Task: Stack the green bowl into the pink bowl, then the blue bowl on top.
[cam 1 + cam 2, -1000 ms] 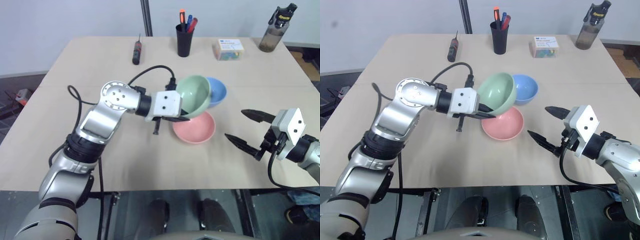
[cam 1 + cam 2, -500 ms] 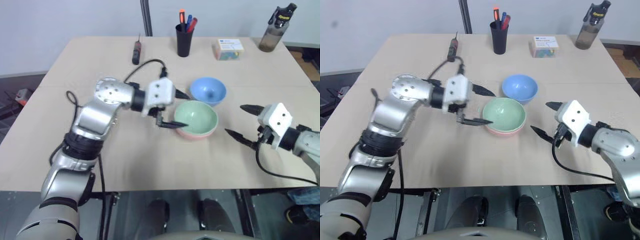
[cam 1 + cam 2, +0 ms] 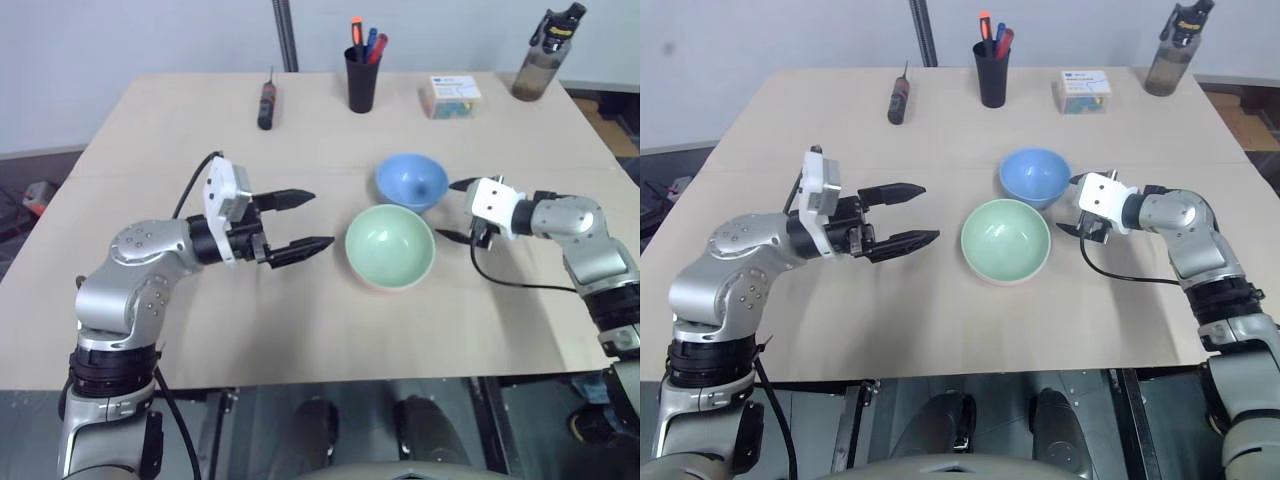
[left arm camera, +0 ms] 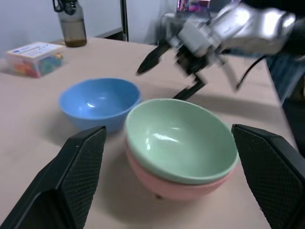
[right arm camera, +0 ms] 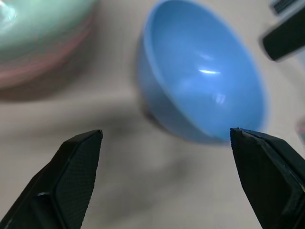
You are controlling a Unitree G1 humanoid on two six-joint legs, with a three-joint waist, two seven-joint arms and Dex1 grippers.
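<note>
Now the green bowl (image 3: 390,244) sits nested inside the pink bowl (image 4: 178,187) near the middle of the table (image 3: 300,330), with the blue bowl (image 3: 411,182) just beside them on the far side. To their left, the left gripper (image 3: 304,220) hangs with fingers spread wide, holding nothing. Right of the blue bowl, the right gripper (image 3: 452,211) points at it, fingers likewise spread and empty.
</note>
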